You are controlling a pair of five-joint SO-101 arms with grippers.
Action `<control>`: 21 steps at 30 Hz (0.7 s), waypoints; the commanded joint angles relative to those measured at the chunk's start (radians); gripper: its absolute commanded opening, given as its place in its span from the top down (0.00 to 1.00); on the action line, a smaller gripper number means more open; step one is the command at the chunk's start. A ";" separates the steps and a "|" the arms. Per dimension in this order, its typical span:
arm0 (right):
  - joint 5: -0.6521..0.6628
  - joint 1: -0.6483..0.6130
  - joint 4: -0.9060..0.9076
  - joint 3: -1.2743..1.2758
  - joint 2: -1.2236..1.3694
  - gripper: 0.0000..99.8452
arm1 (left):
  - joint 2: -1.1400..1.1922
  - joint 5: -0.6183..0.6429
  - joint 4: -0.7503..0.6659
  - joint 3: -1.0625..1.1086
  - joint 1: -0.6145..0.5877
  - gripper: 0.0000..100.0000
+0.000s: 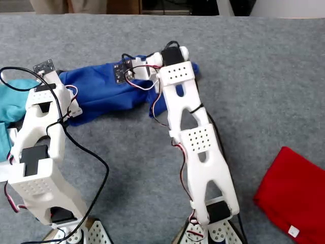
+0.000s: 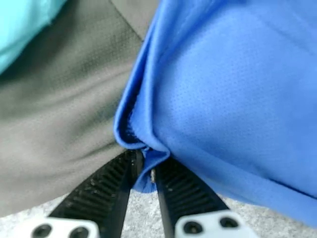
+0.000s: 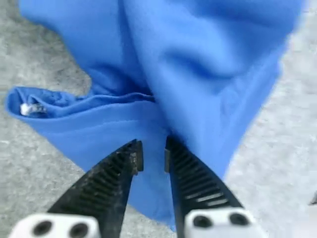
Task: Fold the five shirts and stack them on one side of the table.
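Left gripper (image 2: pixel 143 166): black ribbed jaws clenched on a bunched fold at the edge of the blue shirt (image 2: pixel 228 89).
Right gripper (image 3: pixel 151 151): jaws part open above the table, with blue shirt cloth (image 3: pixel 198 59) below them; they are not pinching the garment.

Left wrist view: a dark grey cloth (image 2: pixel 59 114) lies between the blue fabric and the teal shirt (image 2: pixel 20 25).
Right wrist view: a small white tag (image 3: pixel 27 109) sits at one end of a blue fold, with grey table (image 3: pixel 29 173) beneath.

High view:
- The blue shirt (image 1: pixel 101 91) is spread, rumpled, between the two wrists, toward the far edge of the table (image 1: pixel 254 76) and left of its middle.
- The left arm (image 1: pixel 38 152) is at the shirt's left end and the right arm (image 1: pixel 198 137) is at its right end.
- The teal shirt (image 1: pixel 12 101) is at the left edge, partly under the left arm.
- The red shirt (image 1: pixel 297 193) lies at the right edge near the near corner, well apart from the others.

Count: two arms, two grippers; three shirts in the high view (one blue, one teal, one red), plus one dark grey cloth.
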 commanded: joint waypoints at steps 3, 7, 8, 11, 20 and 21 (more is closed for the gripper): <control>-0.003 -0.010 -0.021 -0.051 -0.004 0.90 | -0.048 0.009 -0.018 -0.003 -0.011 0.97; -0.003 -0.013 -0.055 -0.051 -0.004 0.90 | -0.048 0.009 -0.018 -0.003 -0.011 0.97; -0.003 -0.015 -0.060 -0.051 -0.004 0.90 | -0.048 0.009 -0.018 -0.003 -0.011 0.97; -0.003 -0.022 -0.068 -0.051 -0.004 0.90 | -0.048 0.009 -0.018 -0.003 -0.011 0.97; -0.003 -0.036 -0.092 -0.051 -0.005 0.90 | -0.048 0.009 -0.018 -0.003 -0.009 0.97; -0.003 -0.039 -0.089 -0.051 -0.005 0.90 | -0.048 0.009 -0.018 -0.003 -0.009 0.97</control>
